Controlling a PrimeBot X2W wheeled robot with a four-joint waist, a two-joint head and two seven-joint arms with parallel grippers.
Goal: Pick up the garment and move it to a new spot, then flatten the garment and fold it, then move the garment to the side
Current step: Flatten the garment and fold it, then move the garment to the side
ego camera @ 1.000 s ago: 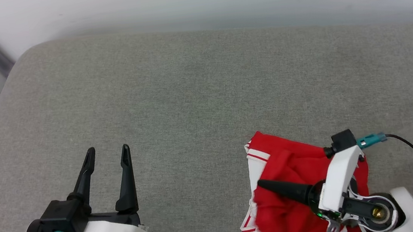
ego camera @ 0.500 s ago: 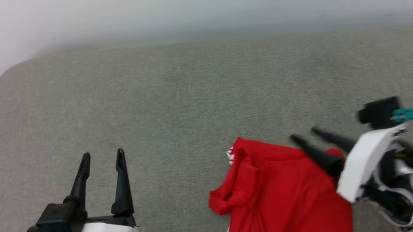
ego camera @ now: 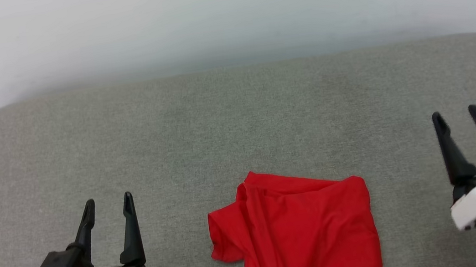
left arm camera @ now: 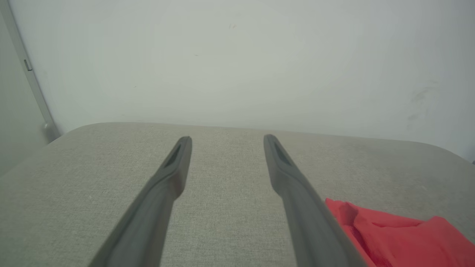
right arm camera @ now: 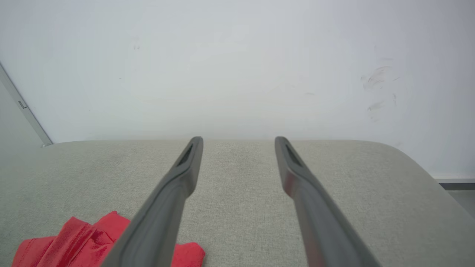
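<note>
Garment (ego camera: 306,230) lies loosely folded on grey cushion (ego camera: 174,137).

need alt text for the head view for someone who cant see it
A loosely folded red garment lies at the near middle of a grey cushioned surface below a pale wall. The open left gripper and open right gripper sit apart from it, one either side.

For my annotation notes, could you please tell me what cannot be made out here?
Head view: the garment is cut off by the bottom edge; its folds hide the underside.
Left wrist view: a finger covers part of the garment.
Head view: the right gripper runs off the right edge.
</note>
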